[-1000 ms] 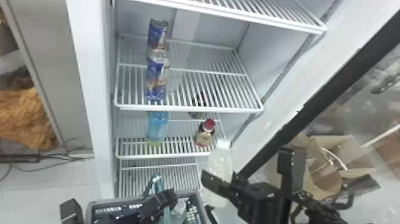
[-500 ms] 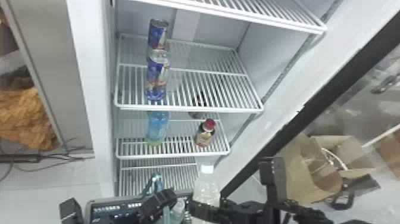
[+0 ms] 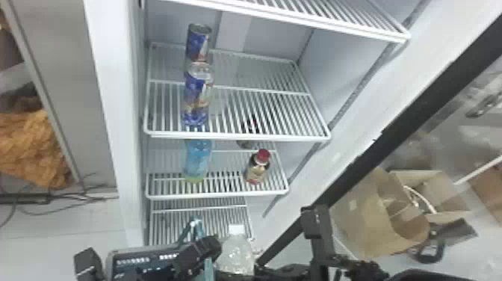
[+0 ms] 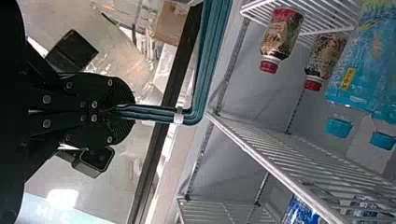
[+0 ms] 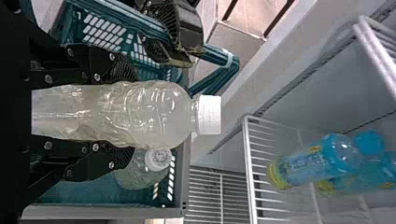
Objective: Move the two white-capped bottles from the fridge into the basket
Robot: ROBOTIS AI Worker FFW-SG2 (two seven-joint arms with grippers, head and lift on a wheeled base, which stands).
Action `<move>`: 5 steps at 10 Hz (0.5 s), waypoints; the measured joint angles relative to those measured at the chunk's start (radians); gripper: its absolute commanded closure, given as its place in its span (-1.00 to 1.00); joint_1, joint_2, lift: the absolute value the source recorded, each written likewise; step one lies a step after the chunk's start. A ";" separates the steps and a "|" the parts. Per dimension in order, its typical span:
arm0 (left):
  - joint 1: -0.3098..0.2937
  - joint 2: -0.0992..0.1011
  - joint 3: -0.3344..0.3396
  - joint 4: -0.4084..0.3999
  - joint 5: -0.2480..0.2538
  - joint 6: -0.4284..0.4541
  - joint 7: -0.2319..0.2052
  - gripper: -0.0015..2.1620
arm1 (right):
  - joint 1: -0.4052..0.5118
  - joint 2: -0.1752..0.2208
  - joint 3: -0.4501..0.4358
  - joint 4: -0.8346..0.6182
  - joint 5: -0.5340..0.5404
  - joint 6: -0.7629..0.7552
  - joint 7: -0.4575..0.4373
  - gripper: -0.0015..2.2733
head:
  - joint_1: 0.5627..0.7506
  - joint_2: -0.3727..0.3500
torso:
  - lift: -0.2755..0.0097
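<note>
Right gripper has the cloudy white-capped plastic bottle clamped lengthwise, cap outward, near the teal plastic basket; lowering's probably next.

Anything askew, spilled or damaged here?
No spill or damage visible. Cans and red-capped bottle stand upright on their shelves; right claw holds a white-capped bottle cap-up over the basket. Only the loose floor cables look untidy.
</note>
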 measured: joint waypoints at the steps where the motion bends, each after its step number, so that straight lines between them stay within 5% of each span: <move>1: 0.000 0.000 0.000 0.000 0.000 0.000 0.000 0.07 | -0.004 -0.001 0.004 0.013 -0.002 0.001 0.002 -0.40 | 0.41 -0.94 | 0.93; 5: 0.002 0.000 0.000 0.000 0.000 0.000 0.001 0.07 | -0.011 -0.003 0.005 0.033 -0.001 -0.001 0.010 -0.49 | 0.41 -0.94 | 0.93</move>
